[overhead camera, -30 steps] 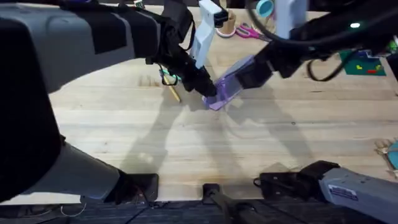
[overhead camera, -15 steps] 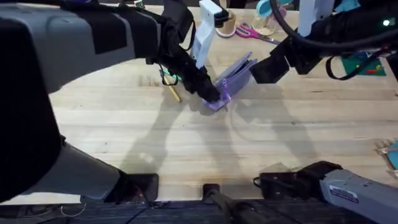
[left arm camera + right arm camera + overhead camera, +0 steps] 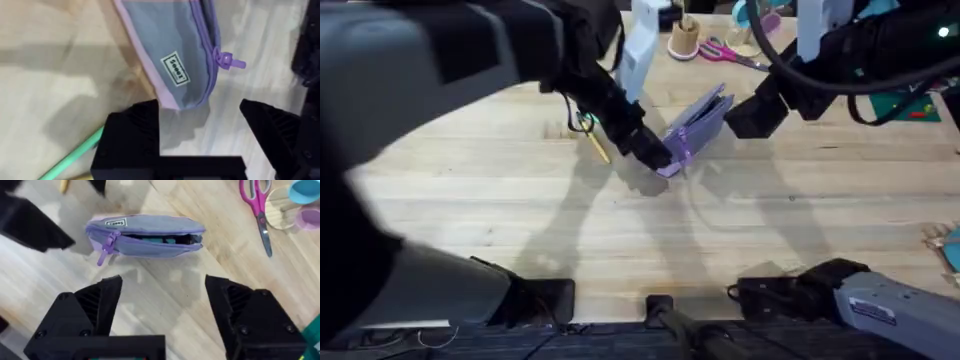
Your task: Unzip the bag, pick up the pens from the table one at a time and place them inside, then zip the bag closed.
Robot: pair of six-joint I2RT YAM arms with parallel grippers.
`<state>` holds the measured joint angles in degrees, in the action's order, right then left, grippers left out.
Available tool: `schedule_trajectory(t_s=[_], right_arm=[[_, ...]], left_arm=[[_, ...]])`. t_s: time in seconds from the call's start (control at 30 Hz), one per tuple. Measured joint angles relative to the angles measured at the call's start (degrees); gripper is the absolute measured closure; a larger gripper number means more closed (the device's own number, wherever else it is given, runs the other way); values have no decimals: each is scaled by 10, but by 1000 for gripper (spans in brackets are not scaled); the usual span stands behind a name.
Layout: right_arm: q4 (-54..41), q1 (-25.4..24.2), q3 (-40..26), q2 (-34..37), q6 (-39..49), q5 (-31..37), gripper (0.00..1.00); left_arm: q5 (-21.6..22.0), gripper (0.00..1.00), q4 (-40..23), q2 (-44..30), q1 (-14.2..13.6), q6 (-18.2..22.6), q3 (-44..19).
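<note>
— Lavender bag (image 3: 694, 127) near the table's (image 3: 620, 240) middle, zipper part open; left gripper (image 3: 665, 160) spread at its end.
— Right gripper (image 3: 162, 305) spread, apart. Pink scissors (image 3: 257, 205) beyond; yellow pen (image 3: 597, 148) under left arm.

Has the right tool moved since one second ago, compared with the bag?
Yes. The right tool has drawn back from the bag, up and to the right in the overhead view, toward the pink scissors. It is open.

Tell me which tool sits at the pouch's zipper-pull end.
The left tool: the small lavender fabric pouch's pull end lies by its open fingers; the right tool hovers apart.
</note>
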<state>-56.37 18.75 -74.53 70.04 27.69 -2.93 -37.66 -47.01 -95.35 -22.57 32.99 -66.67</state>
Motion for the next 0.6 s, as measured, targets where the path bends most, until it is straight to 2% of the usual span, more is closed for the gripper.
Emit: schedule_trajectory(t_s=[0.13, 0.33, 0.47, 0.6], right_arm=[[-49, 2, -56, 30, 29, -2, 10], [-145, 3, -182, 115, 105, -22, 10], [-172, 2, -242, 173, 186, -60, 10], [-143, 3, -255, 201, 267, -56, 7]], left_arm=[[32, 6, -1, 75, 6, 0, -7], [46, 6, -1, 169, 30, 2, -12], [50, 6, -15, 191, 52, 2, -13], [55, 6, -35, 192, 70, 2, -13]])
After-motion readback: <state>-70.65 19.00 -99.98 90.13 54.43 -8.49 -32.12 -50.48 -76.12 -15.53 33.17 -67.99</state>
